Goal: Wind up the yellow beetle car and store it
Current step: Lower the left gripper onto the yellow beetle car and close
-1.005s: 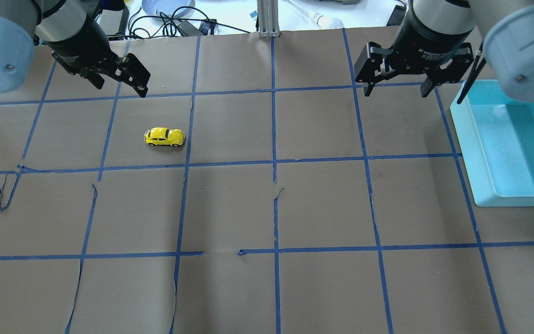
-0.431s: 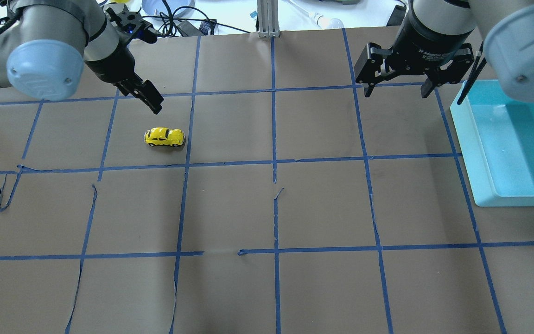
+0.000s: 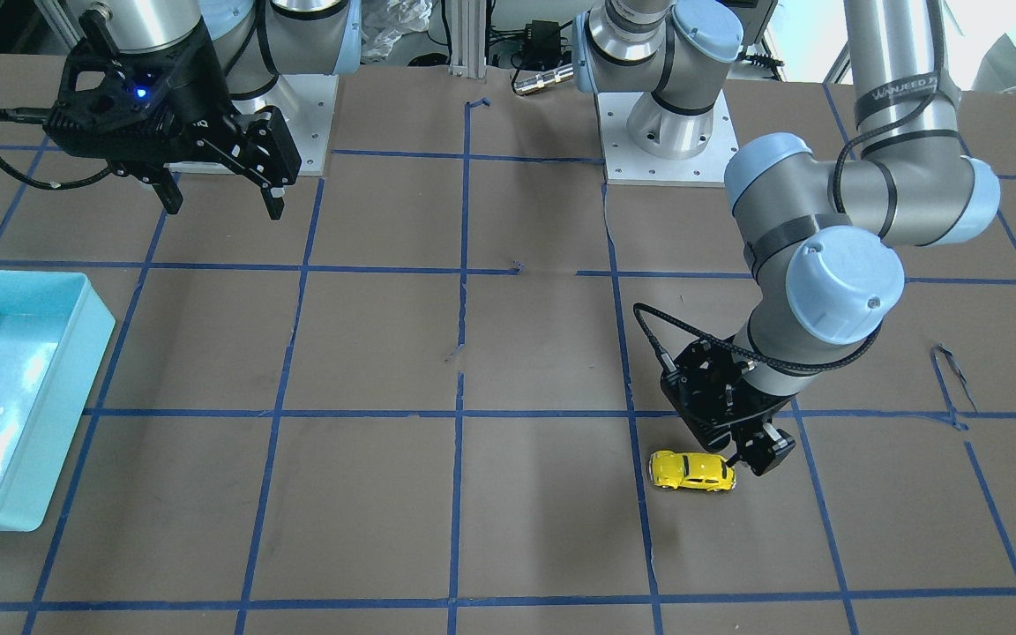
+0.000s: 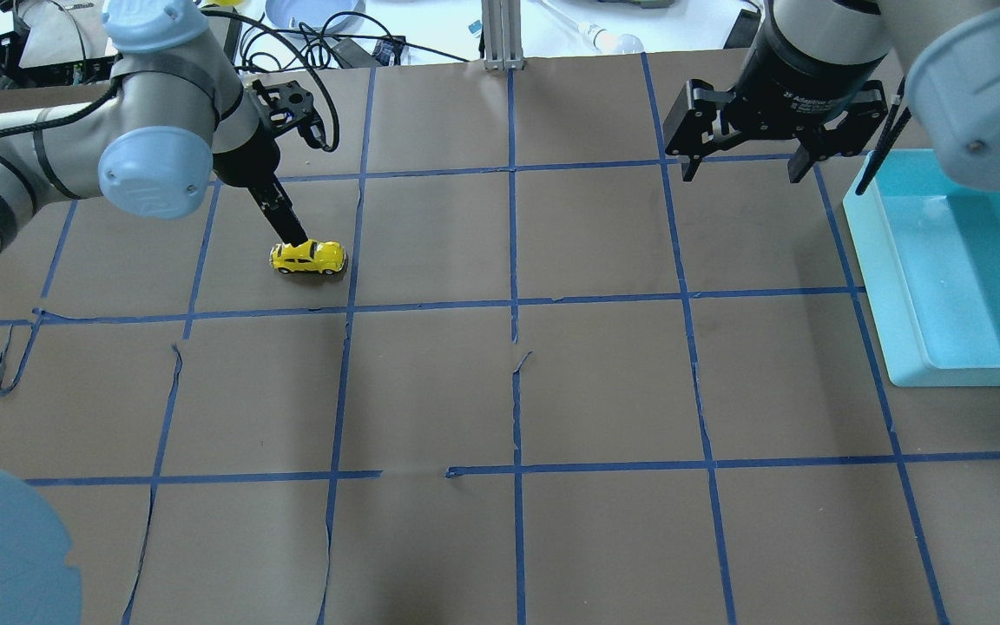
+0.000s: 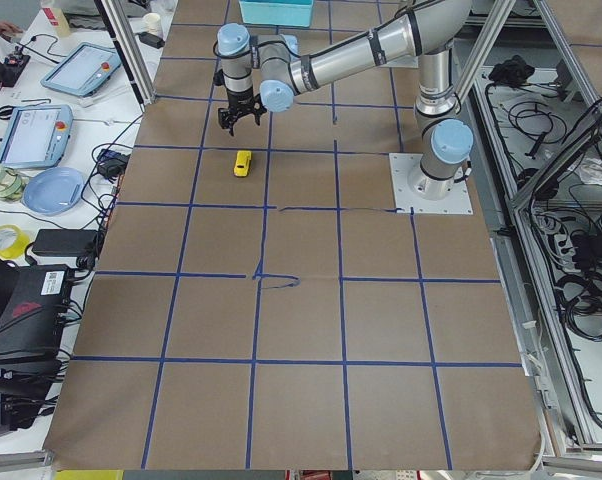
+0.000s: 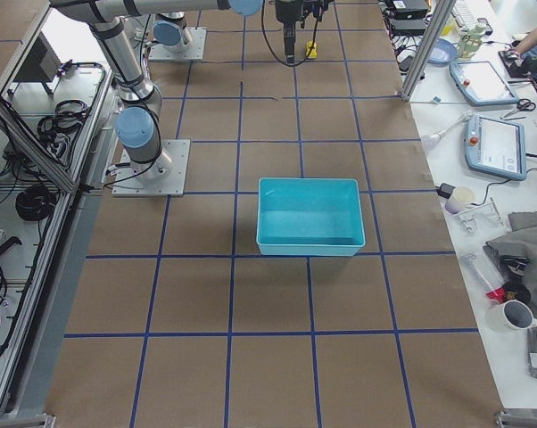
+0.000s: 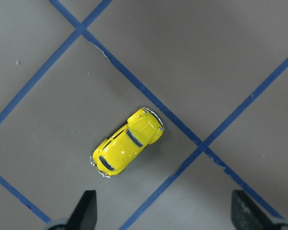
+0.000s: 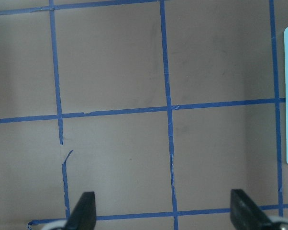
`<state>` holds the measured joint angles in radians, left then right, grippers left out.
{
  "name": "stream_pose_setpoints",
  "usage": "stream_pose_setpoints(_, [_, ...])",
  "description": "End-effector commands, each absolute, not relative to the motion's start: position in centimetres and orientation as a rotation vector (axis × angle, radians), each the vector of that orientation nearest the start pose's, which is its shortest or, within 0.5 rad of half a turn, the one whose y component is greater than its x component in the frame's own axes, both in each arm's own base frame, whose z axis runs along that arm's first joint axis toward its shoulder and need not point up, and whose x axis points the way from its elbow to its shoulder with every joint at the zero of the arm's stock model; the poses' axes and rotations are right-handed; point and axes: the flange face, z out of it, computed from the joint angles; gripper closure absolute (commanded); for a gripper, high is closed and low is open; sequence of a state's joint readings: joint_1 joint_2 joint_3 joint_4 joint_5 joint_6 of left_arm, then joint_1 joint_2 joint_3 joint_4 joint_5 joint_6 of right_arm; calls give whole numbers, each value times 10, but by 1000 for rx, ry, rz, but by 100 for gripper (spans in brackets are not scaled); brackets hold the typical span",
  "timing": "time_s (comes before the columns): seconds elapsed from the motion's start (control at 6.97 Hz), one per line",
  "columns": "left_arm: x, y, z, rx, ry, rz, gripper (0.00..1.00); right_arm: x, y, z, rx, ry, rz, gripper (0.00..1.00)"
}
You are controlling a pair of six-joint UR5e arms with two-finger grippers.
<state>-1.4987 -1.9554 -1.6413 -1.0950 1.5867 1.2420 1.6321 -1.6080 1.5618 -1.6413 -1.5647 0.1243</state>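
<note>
The yellow beetle car (image 4: 308, 257) is standing on its wheels on the worktop (image 4: 604, 391), which is covered with brown paper and blue tape lines in a grid. The car is sitting inside one grid square on the robot's left half, just beside a blue tape line, and nothing is grasping it.

The left end effector (image 4: 293, 233) is hanging well above the car, pointing down at the worktop. In the left wrist view its two fingers (image 7: 86, 211) are standing wide apart, so it is released. In that view the car (image 7: 127, 142) is lying diagonal and ahead of the fingertips, not between them. In the front-facing view the fingertips are appearing just beside one end of the car (image 3: 691, 471). They are not touching it.

The right end effector (image 4: 743, 169) is hanging well apart from the car, over the robot's right half. Its fingers are also spread and are holding nothing.

A turquoise bin (image 4: 891, 286) is resting on the worktop at the right edge, near the right end effector and far from the car.
</note>
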Motion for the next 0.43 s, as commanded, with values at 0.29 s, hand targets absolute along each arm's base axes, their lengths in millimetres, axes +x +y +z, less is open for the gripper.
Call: stream_pose_setpoints(0.29, [-86,-631,208,2149,2234,-7,0,163,-477,519,98,3118,-183,0])
